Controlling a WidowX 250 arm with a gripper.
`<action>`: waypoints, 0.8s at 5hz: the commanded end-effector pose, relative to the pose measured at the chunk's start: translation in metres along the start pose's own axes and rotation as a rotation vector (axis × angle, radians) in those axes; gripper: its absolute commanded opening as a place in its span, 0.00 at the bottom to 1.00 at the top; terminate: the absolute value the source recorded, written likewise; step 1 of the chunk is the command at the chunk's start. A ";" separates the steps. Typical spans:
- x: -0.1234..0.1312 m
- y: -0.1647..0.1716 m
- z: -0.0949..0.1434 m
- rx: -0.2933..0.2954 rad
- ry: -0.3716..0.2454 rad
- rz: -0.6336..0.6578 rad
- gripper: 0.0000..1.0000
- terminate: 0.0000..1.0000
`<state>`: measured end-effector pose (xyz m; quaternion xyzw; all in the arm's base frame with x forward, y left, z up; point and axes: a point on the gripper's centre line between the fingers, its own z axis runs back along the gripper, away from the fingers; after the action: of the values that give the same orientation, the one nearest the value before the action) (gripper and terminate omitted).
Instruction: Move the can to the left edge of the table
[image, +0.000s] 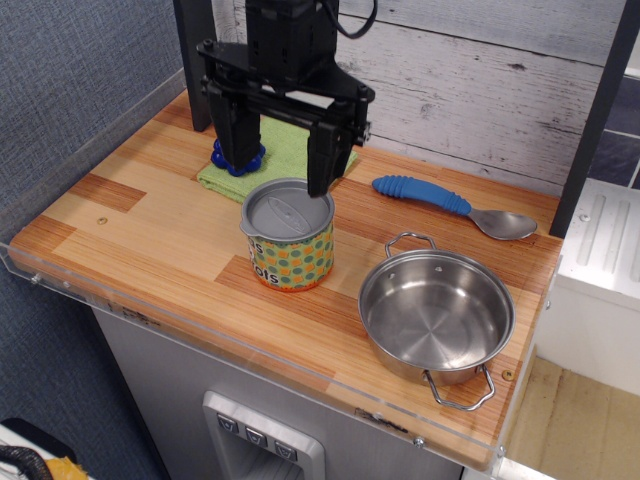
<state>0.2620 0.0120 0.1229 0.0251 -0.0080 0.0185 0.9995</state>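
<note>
Here's the can (288, 240), upright near the middle of the table (130, 235), grey lid up, dotted yellow-orange label facing us. The gripper (278, 160) hangs just above and behind it, jaws spread wide and holding nothing; one finger (320, 165) dips close to the lid's back rim at about one o'clock, the other sits over toward eleven, in front of the blue toy (238, 158) on the green cloth (285, 150). Whether that near finger touches the rim, I can't tell.

How will it handle? Rigid tin, won't crush or bend under a squeeze, probably light to moderate. The metal wall looks smooth, so it may slip under a weak pinch. Best bet, I'd say: straddle the body and close on opposite sides below the lid rim, mid-height on the label. The lid is flat and offers no purchase.

Steel pot (436, 312) sits at four o'clock, spoon (455, 205) at two, both clear of the leftward path toward nine
</note>
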 end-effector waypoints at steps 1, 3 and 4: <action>-0.008 -0.025 -0.017 0.036 -0.017 0.485 1.00 0.00; -0.001 -0.017 -0.035 -0.050 -0.061 0.989 1.00 0.00; 0.011 -0.014 -0.044 -0.093 -0.067 1.080 1.00 0.00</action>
<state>0.2643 -0.0015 0.0685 -0.0142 -0.0346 0.5279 0.8485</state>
